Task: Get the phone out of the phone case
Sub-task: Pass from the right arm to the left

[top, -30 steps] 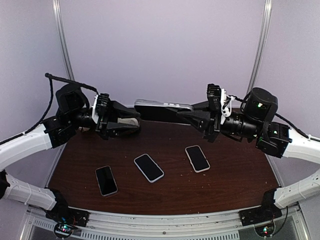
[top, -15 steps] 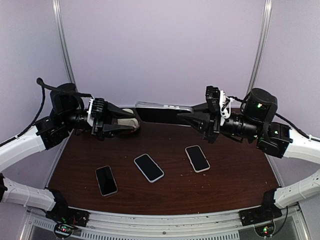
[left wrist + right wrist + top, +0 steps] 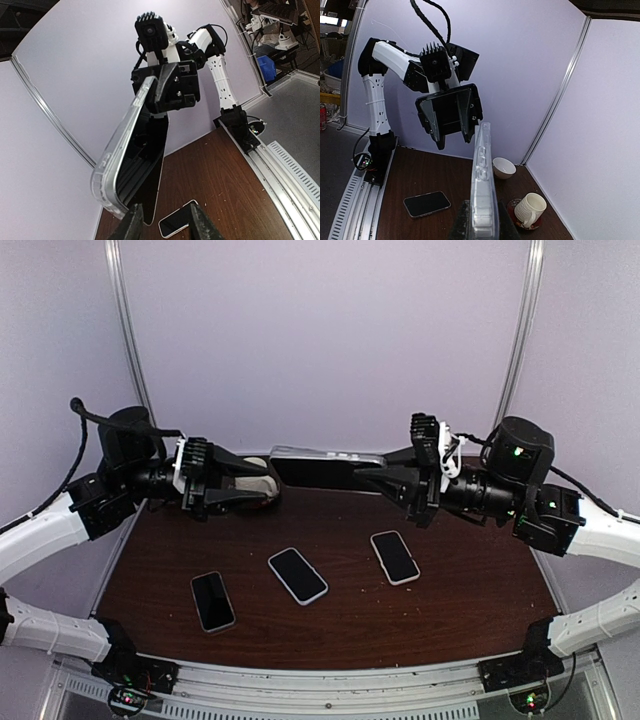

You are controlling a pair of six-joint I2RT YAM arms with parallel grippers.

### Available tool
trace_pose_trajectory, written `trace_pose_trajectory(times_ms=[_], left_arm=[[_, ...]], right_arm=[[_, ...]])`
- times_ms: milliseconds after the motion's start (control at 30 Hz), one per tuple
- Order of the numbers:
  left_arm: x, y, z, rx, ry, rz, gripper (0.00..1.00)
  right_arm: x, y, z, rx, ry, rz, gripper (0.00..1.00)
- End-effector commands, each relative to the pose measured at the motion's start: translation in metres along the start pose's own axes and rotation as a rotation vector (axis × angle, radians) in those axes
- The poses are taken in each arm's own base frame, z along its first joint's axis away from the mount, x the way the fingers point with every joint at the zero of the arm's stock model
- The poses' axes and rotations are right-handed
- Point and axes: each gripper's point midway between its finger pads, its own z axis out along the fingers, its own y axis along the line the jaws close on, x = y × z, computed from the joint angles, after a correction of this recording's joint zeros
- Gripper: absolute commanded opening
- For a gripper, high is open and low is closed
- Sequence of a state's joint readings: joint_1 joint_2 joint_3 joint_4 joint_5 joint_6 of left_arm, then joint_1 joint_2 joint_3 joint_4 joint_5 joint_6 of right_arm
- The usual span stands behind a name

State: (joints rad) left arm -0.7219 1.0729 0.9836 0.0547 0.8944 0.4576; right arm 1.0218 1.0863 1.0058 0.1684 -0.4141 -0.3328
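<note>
Peeling not begun, phone still in its case

Top view: at centre, above the table (image 3: 450, 590), the right gripper (image 3: 375, 472) pinches the phone case (image 3: 325, 453) by its right end.
Left wrist view: at lower left the clear case sits snugly around the phone (image 3: 150, 150); the left gripper (image 3: 165, 220) is open just short of the phone's end.
Right wrist view: case edge-on, bottom centre. Next likely needs a firm clamp, then pulling apart

Overhead camera overlooks table (image 3: 450, 610); opposed wrist cameras share the phone case (image 3: 482, 185).
</note>
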Motion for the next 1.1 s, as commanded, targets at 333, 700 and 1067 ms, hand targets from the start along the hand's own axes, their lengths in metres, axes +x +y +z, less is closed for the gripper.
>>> trace_pose_trajectory(times_ms=[333,700,1067], left_arm=[[-0.012,0.007,0.001,-0.021,-0.03,0.027,0.33],[-0.013,0.008,0.002,-0.022,-0.043,0.016,0.34],[-0.011,0.009,-0.004,-0.054,0.007,0.068,0.33]], right_arm=[[-0.044,0.003,-0.004,-0.026,-0.143,-0.011,0.0],[-0.038,0.031,0.003,-0.17,-0.144,0.043,0.0],[-0.029,-0.001,-0.003,0.04,-0.086,-0.013,0.0]])
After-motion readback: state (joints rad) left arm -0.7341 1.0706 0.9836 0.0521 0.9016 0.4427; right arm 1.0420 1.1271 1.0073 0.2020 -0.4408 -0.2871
